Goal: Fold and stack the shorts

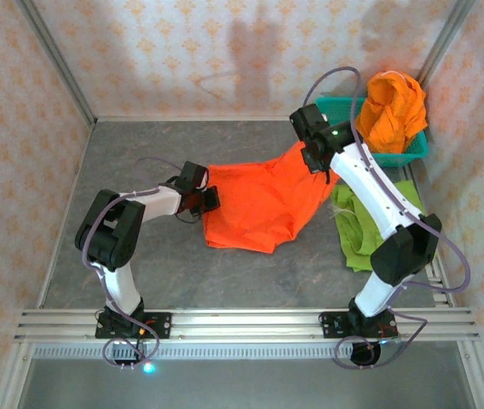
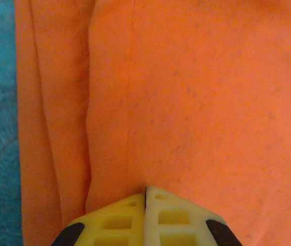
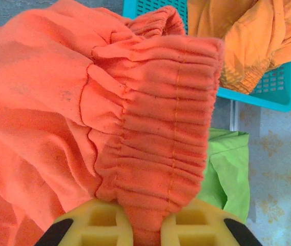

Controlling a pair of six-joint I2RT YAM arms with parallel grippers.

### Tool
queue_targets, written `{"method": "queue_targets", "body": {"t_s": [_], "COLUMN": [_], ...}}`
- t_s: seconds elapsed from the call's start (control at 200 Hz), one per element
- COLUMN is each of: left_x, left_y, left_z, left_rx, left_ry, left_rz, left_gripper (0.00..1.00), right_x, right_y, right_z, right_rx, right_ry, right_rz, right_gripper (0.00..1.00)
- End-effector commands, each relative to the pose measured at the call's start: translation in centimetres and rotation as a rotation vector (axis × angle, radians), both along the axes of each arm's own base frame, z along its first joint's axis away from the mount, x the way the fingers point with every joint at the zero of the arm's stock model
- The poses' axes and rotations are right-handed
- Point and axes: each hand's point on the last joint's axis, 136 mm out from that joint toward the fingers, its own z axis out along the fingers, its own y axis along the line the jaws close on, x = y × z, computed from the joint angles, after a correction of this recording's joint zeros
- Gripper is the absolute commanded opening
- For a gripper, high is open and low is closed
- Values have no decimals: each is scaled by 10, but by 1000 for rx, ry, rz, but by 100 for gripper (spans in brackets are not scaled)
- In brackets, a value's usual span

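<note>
On the grey table (image 1: 140, 281), your limp orange shorts (image 1: 259, 204) sag: left pincer (image 2: 145, 199) pinches an edge, right pincer (image 3: 145, 225) clamps the thicker waistband (image 3: 171, 128), likely your firmest hold.

The red-orange shorts (image 1: 263, 204) are one vivid plain colour, with stitching of the same orange down the gathered waistband and a few faint darker specks on the cloth. The lime green shorts (image 1: 357, 234) are plain as well. The yellow-orange shorts (image 1: 393, 106) are paler, nearer to amber, against the teal basket (image 1: 414, 152) of plastic mesh. The table (image 1: 140, 273) is grey with cloudy, stone-like mottling. The walls (image 1: 20, 128) are pinkish cream with a repeating pattern of small tan floral motifs. The arms (image 1: 370, 186) are white and black; the left gripper (image 2: 145, 193) and right gripper (image 3: 146, 212) have pale yellow fingers with black patches at the sides.
</note>
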Motion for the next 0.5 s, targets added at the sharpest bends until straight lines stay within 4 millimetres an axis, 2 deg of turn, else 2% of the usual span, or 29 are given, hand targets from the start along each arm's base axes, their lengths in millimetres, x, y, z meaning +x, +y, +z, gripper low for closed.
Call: {"method": "queue_targets", "body": {"t_s": [0.0, 0.09, 0.25, 0.32, 0.495], "left_x": [-14, -31, -55, -59, -56], "left_y": [4, 3, -11, -17, -32], "left_z": [-9, -15, -27, -31, -22], "left_rx": [42, 56, 49, 29, 15], "left_ry": [-13, -2, 11, 10, -16], "left_rz": [-6, -9, -31, -29, -37], "left_gripper": [0, 0, 0, 0, 0], "right_x": [-6, -8, -10, -11, -13], "right_y": [-12, -18, -26, -24, -11], "right_z": [19, 21, 29, 33, 35], "right_rx": [-57, -96, -137, -126, -125], "right_ry": [-49, -51, -61, -66, -68], "right_rz": [-9, -14, -24, -26, -14], "right_gripper": [0, 0, 0, 0, 0]}}
